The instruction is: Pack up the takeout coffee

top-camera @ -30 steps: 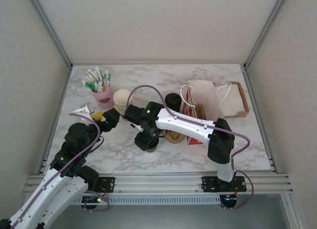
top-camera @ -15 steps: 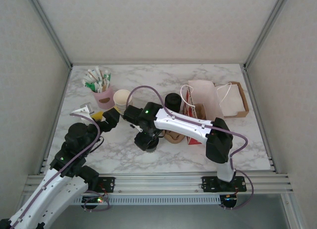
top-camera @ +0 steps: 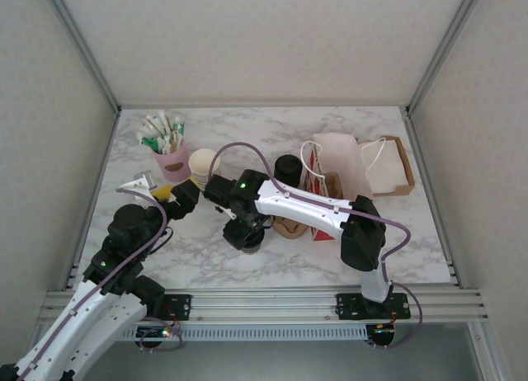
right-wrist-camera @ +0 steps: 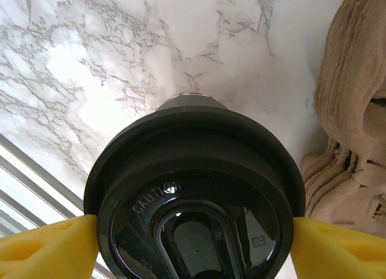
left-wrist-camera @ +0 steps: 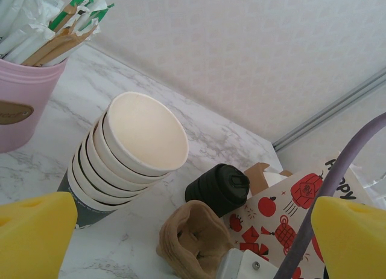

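Coffee cup [right-wrist-camera: 190,104] upright on marble table [right-wrist-camera: 90,61], right gripper [right-wrist-camera: 192,246] with pads [right-wrist-camera: 42,246] against both sides of its lid [right-wrist-camera: 193,164], pinch unclear, left gripper [left-wrist-camera: 193,243] spread wide; lid popping off likely under a lopsided squeeze.

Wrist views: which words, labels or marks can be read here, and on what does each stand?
"CAUTION": raised letters on the black lid of the coffee, right wrist view.
Small raised code beside it: too unclear to read.
"HAPPY", as it seems, partly cut off: on the paper bag with red prints, left wrist view.
Brown label on the pink cup: cut off, unreadable.
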Tool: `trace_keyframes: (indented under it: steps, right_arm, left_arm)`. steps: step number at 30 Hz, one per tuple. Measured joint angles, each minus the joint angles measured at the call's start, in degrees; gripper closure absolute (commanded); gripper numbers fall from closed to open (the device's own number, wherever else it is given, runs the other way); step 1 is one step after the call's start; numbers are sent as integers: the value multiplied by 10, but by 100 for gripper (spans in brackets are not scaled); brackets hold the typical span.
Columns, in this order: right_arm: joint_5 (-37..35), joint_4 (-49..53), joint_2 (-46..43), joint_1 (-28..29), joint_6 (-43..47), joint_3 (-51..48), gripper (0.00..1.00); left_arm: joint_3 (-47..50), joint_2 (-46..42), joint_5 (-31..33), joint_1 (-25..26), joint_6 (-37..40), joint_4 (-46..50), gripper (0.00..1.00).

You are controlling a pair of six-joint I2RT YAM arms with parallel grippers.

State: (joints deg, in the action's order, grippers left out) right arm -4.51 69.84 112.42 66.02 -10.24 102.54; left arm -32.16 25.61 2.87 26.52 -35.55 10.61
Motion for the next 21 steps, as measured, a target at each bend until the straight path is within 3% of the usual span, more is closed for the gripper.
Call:
trace_keyframes:
  steps: [6, 21]
  right_arm:
    - [1, 0, 0, 0, 0, 1, 24]
    - [2, 0, 3, 0, 0, 2, 21]
  left_arm:
    - [0, 0, 0, 0, 2, 0, 0]
    - [0, 1, 0, 0, 4, 0, 1]
